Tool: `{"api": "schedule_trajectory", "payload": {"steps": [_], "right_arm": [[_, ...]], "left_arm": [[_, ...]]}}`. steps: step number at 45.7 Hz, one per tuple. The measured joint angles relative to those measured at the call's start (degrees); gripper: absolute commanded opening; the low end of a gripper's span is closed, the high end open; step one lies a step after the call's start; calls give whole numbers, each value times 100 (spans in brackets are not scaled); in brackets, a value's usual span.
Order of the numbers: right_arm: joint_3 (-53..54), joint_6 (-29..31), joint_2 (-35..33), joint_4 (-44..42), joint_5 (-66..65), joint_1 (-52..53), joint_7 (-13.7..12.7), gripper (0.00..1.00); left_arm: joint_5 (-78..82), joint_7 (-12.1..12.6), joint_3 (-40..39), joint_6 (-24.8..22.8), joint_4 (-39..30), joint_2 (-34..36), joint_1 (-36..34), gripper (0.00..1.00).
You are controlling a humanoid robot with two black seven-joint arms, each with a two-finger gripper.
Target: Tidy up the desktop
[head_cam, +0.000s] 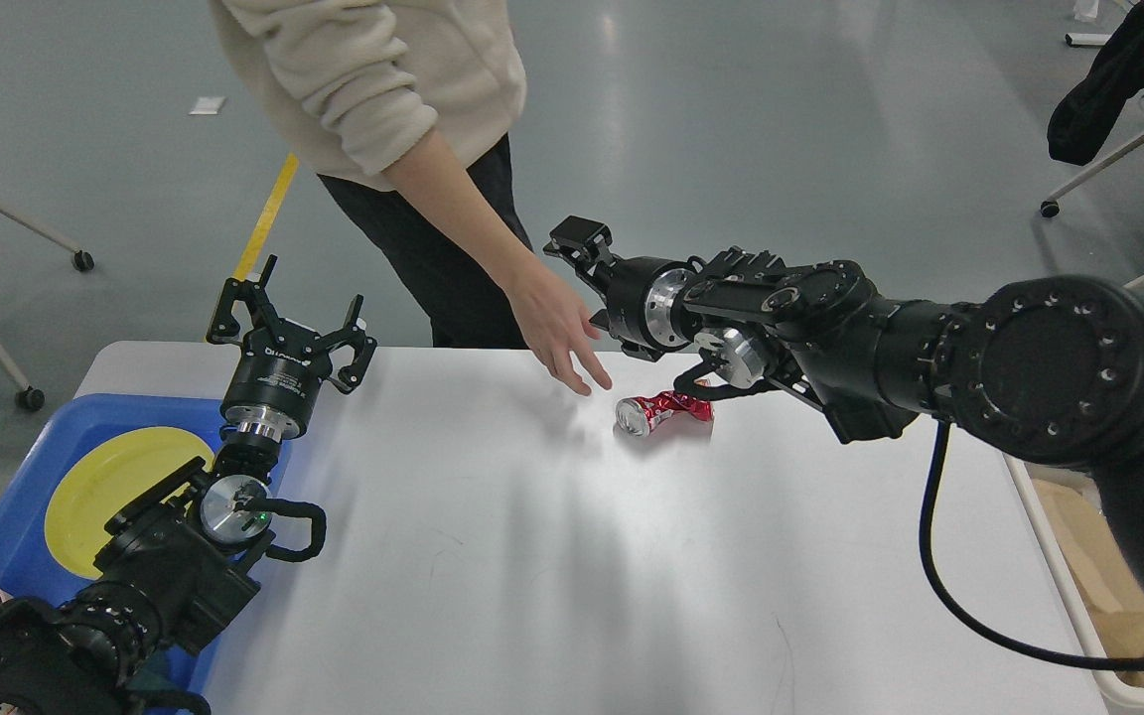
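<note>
one crushed red can [664, 410] lies on its side near the far edge of the white desktop [572, 556], a person's hand [560, 333] just beside it; right gripper [580, 241] raised, finger state unclear, best held back until that hand clears; left gripper [291, 318] spread, empty.

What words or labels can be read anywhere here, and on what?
White lettering on the left tool's black body: too blurred to read.
Printing on the crushed red can lying on the desktop: too small and crumpled to read.
Nothing else carries legible text.
</note>
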Motion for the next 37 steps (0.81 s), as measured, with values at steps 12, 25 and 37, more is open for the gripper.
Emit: {"api": "schedule_trajectory", "payload": {"steps": [12,25,37], "right_arm": [[325,-155,-281,-266,27,-545,12,100],[201,-159,-935,-248,-86,-830,6,100],[-437,-154,-1602,221,-376,-783,-139,100]], "left_arm": [[0,0,0,0,0,0,0,96],[0,0,0,0,0,0,0,97],[0,0,0,0,0,0,0,96]]}}
